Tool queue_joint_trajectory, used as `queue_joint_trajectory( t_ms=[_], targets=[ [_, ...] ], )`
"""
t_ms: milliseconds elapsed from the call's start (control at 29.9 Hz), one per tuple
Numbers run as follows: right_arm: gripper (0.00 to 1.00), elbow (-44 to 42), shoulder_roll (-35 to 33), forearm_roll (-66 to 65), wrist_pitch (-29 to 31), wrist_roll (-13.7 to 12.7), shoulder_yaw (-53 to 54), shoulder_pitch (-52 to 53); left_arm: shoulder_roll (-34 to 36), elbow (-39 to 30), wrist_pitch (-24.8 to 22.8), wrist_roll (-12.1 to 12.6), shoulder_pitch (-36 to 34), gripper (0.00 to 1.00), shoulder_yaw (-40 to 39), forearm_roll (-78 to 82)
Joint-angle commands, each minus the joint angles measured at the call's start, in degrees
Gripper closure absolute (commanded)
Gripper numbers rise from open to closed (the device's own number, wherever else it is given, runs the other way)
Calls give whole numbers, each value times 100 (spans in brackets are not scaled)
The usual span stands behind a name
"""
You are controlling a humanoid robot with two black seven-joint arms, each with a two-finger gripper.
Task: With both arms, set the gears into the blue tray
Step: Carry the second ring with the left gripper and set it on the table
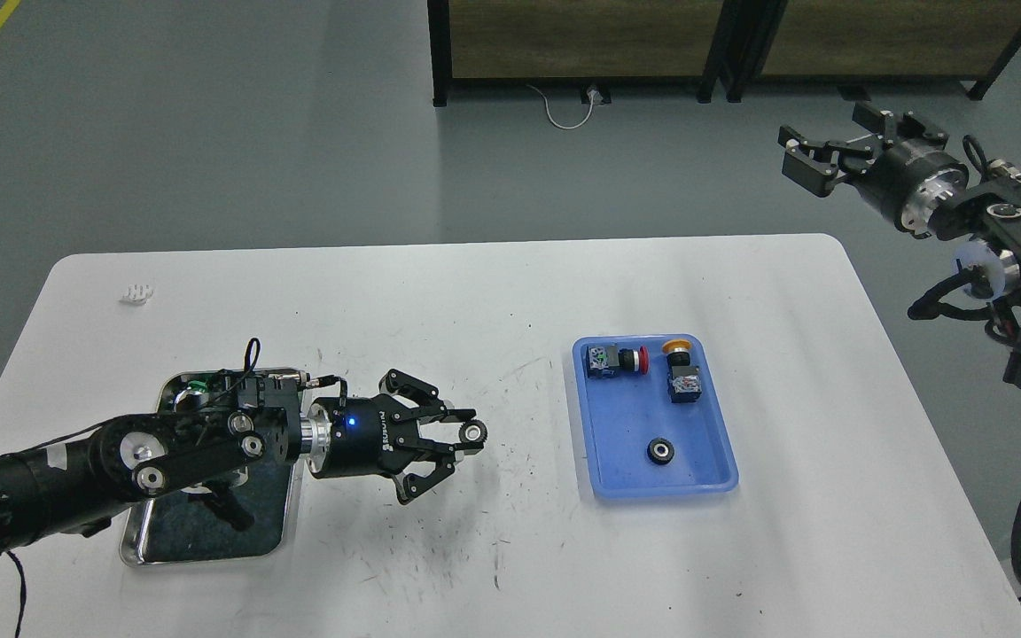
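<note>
Pinching gear (473, 432) between left fingers (457, 416), short of blue tray (617, 483).

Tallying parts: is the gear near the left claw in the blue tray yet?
Out: the gear sits between the left claw tips, short of the blue tray.

Blue tray (723, 465) glowing bright on the scuffed white desk (475, 292), a black gear (660, 451) with pale centre inside, red (643, 359) and yellow (675, 346) button caps beyond, black left claw (466, 434) showing a blue light.
</note>
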Motion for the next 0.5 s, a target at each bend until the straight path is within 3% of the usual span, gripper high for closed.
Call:
queue_joint_trajectory(
  t_ms=[0,468],
  targets=[
    [0,0,9,0,-9,0,0,18,-166,28,222,51,49,73,158,4],
    [0,0,88,-9,-61,-9,-18,9,-825,853,477,86,181,68,580,4]
  ],
)
